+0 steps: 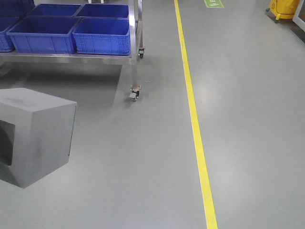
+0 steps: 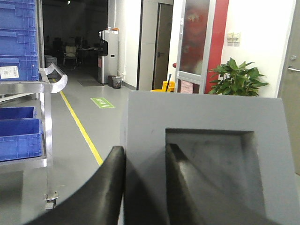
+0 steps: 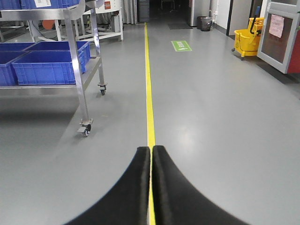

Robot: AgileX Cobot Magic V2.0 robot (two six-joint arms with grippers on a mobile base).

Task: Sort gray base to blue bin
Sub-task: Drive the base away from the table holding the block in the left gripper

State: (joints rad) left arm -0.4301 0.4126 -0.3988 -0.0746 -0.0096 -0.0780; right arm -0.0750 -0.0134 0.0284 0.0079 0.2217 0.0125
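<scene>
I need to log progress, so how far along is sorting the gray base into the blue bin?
Done: the left gripper has the gray base pinched by one wall, a finger in its recess. In hand: the carry; the right gripper is shut and empty. Left: the base is away from the blue bin on the cart, so delivery and release remain.

Gray base [image 1: 35, 136] sits lower L, cut off by the frame edge, w/ a dark recess showing on its L-facing side. Behind it is a stainless cart [image 1: 66, 58] on casters [image 1: 135, 93], w/ blue bins [image 1: 102, 36] packed side by side on the shelf. Yellow floor line [image 1: 195, 129] runs top to bottom, R of the cart. Green floor marking [image 1: 213, 3] & yellow mop bucket [image 1: 284, 8] are at the top edge.
</scene>
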